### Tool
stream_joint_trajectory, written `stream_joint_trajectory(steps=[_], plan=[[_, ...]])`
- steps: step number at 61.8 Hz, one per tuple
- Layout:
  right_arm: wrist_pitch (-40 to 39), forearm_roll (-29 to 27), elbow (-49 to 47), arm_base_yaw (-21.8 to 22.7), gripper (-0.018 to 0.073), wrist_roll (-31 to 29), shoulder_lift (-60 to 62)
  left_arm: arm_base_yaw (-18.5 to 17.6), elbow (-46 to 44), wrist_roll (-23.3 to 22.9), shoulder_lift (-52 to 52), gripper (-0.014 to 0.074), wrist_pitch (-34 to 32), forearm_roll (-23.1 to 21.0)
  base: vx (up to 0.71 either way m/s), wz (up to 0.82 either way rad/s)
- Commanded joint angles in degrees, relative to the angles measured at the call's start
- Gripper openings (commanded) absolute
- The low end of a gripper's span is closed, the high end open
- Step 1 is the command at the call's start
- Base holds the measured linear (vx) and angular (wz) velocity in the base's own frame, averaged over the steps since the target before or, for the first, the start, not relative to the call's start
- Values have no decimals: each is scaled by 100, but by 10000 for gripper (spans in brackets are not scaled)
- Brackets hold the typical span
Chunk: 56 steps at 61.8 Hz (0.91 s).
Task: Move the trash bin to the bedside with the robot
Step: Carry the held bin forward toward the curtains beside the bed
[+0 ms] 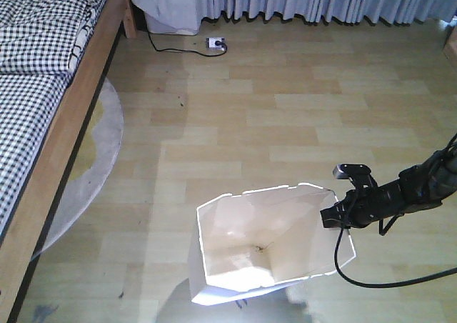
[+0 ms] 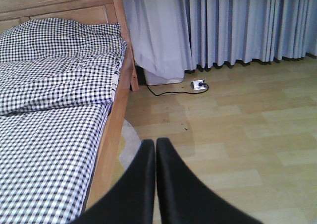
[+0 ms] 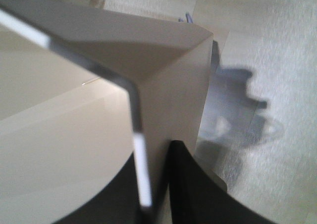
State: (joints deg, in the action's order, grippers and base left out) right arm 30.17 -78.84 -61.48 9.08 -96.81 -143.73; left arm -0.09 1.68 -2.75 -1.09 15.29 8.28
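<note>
Right gripper (image 1: 332, 216) clenched on near rim wall of trash bin (image 1: 260, 241), one finger inside, one outside. Left gripper (image 2: 156, 177) pressed closed, holding nothing. Bedside (image 1: 68, 116) well apart, off to left of right gripper, bare floor (image 1: 285, 123) between. Judgement: grasp done; haul to bed and release left.

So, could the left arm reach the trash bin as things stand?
Probably not yet: the left gripper faces the bed, with no trash bin in its view; the right gripper holds the rim.
</note>
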Motion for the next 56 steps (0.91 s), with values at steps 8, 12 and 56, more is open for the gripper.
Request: stream_joint_trajectory(steps=[8, 12, 56], plan=[[1272, -266, -64, 23, -7, 84, 477, -35, 165, -46, -57, -6, -420, -24, 43, 5], [1272, -266, -64, 23, -7, 84, 477, -35, 165, -46, -57, -6, -420, -24, 43, 4], [1278, -266, -64, 23, -7, 84, 477, -35, 165, -46, -57, -6, -420, -24, 44, -2]])
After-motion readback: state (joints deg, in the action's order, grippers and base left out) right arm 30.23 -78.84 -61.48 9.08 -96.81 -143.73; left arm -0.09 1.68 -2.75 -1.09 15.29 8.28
